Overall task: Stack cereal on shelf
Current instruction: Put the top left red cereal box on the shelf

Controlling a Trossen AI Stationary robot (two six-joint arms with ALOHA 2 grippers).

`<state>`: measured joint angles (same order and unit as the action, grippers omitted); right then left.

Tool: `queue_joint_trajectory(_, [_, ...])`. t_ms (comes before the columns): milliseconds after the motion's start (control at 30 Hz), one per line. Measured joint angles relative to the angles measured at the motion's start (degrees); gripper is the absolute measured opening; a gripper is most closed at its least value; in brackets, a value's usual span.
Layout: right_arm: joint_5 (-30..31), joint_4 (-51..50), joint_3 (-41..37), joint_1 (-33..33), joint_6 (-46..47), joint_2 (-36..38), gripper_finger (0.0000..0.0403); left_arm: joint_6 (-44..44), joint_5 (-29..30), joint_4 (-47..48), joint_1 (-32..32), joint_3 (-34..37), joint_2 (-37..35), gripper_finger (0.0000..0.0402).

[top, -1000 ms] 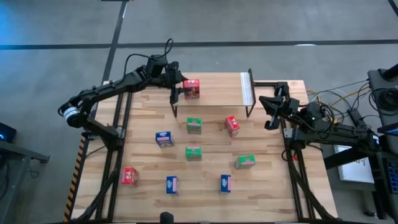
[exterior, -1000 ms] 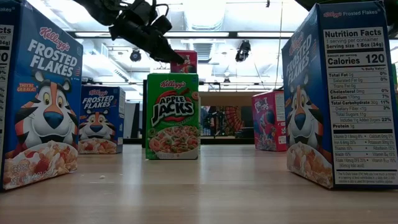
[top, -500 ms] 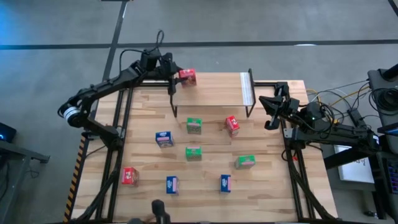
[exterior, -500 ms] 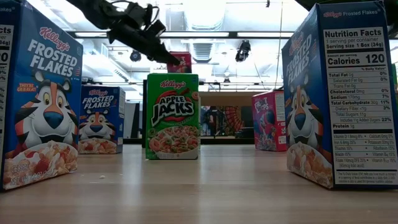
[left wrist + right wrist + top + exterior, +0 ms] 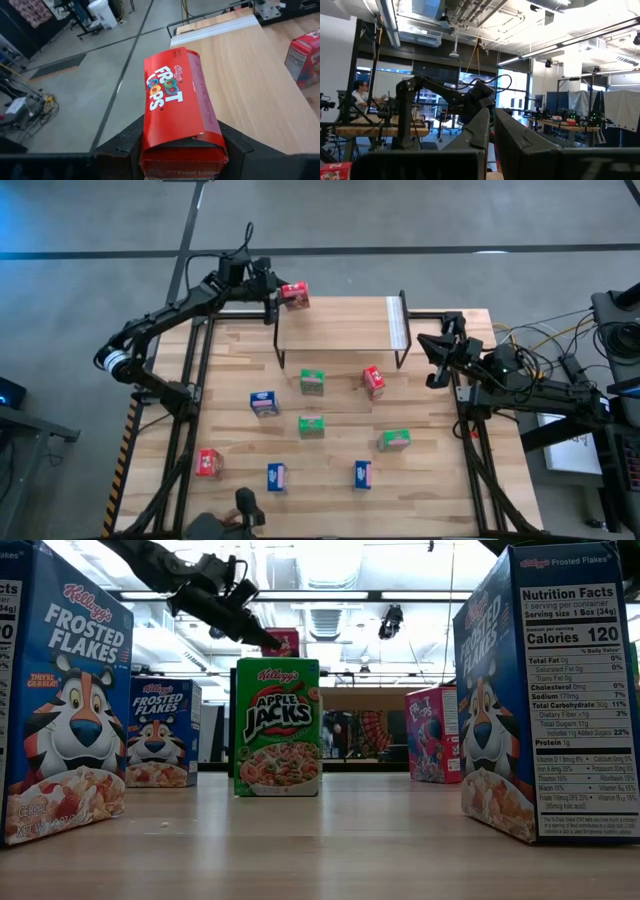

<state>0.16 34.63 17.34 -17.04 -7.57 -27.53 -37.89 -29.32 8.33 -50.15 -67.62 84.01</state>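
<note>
My left gripper (image 5: 272, 290) is shut on a red cereal box (image 5: 293, 295), over the far left corner of the shelf (image 5: 340, 325). The shelf has a wooden plank top and a pale strip (image 5: 398, 325) at its right end. The box also shows in the low view (image 5: 283, 642) and in the left wrist view (image 5: 177, 107). My right gripper (image 5: 432, 358) waits, shut and empty, at the table's right edge beside the shelf. My left gripper pinches the red box between its two fingers (image 5: 131, 145), which are on the box's two broad faces at the end nearest the wrist (image 5: 150, 150). The fingers come about level from the table's left and lie along the box. The box is lifted clear, its printed front toward the table's near side.
Several boxes stand on the table in front of the shelf: green (image 5: 313, 382), red (image 5: 374, 382), blue (image 5: 263, 403), green (image 5: 311, 426), green (image 5: 395, 440), red (image 5: 209, 463), blue (image 5: 277, 477), blue (image 5: 362, 474). Bare shelf top (image 5: 240, 75) lies beyond the held box.
My left gripper has moved toward the table's far edge and a little left, carrying the red box from over the shelf's left end to its far left corner. It stays shut on the box, which remains lifted clear.
</note>
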Motion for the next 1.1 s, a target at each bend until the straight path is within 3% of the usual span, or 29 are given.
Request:
queue_joint_trajectory(333, [0.00,0.00,0.00,0.00,0.00,-0.02,0.0018,-3.50,-4.79,18.50,-0.81,-15.16,8.04,0.0146])
queue_joint_trajectory(467, [-0.02,-0.01,0.00,0.01,-0.03,-0.02,0.0018,-3.67,-6.02,21.90,-1.68,-18.88,11.98,0.0146])
queue_joint_trajectory(900, [-0.02,-0.02,0.00,0.00,-0.13,-0.04,0.0018,-5.88,-6.38,21.69,-2.27,-19.75,13.99,0.0148])
queue_joint_trajectory(1100, [-0.02,-0.02,0.00,0.01,-0.09,-0.04,0.0018,-6.55,-5.63,21.68,-2.29,-19.75,13.96,0.0172])
